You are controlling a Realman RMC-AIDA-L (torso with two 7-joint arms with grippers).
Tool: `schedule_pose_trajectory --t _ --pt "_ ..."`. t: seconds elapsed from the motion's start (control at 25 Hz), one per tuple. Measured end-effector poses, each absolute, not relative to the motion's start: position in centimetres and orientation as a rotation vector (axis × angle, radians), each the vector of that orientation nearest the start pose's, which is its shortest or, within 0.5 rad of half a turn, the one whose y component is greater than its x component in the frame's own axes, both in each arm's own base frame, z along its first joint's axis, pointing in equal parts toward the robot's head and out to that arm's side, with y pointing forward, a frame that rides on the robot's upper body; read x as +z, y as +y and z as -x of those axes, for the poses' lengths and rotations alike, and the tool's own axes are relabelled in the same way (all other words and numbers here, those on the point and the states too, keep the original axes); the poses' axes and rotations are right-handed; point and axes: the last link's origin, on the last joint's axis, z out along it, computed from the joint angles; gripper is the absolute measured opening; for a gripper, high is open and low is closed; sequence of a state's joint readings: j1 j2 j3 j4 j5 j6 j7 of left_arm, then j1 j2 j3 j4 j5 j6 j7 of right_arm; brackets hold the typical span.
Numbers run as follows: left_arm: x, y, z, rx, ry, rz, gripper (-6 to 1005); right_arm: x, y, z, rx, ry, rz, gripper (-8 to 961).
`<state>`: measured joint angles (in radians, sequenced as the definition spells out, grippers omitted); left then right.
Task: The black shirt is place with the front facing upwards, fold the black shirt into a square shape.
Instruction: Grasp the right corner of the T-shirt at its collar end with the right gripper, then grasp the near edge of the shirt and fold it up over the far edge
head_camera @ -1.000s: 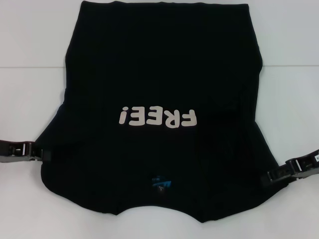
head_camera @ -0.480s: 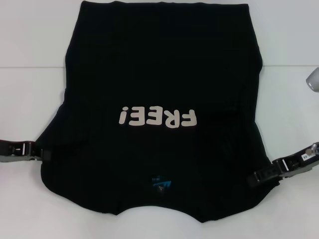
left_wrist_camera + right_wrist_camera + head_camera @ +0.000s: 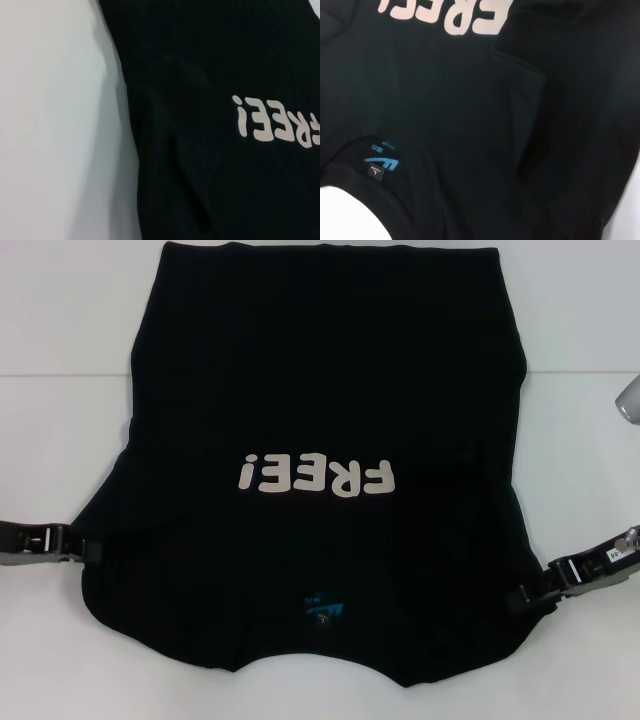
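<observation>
Lay flat across the frame's middle on the white table (image 3: 60, 420): shirt (image 3: 320, 380), "FREE!" upward. Left claw (image 3: 88, 550) at shirt's lower-left edge, right claw (image 3: 520, 598) at lower-right edge; grip of either impossible to tell.

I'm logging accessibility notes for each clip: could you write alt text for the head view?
A black shirt lies spread front-up on a white table, its white "FREE!" lettering upside down to the camera and its blue neck label nearest the robot. The left gripper and right gripper sit at the shirt's two side edges.
</observation>
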<state>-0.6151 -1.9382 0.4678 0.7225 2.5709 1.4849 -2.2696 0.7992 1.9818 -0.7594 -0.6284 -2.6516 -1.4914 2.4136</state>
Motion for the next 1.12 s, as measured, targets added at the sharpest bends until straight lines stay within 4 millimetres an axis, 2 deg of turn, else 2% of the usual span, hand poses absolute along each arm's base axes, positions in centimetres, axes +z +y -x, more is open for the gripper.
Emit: schedule_pose_trajectory --t 0.4,0.64,0.72,0.88,1.12 --pt "7.4 35.2 33.3 -0.181 -1.702 2.185 26 1.3 37.6 -26.9 -0.228 1.655 2.429 459" --pt "7.5 35.2 33.2 -0.182 -1.702 2.188 26 1.3 37.6 -26.8 -0.234 1.654 2.435 214" --pt "7.5 35.1 33.2 -0.184 -1.703 2.191 26 1.4 37.5 -26.8 -0.235 1.655 2.436 55" --pt "7.5 35.0 33.1 -0.180 -1.720 2.210 25 1.8 37.3 -26.8 -0.252 1.648 2.463 55" --pt "7.6 33.6 32.7 -0.146 -1.815 2.340 25 3.7 36.2 -27.0 -0.318 1.619 2.579 55"
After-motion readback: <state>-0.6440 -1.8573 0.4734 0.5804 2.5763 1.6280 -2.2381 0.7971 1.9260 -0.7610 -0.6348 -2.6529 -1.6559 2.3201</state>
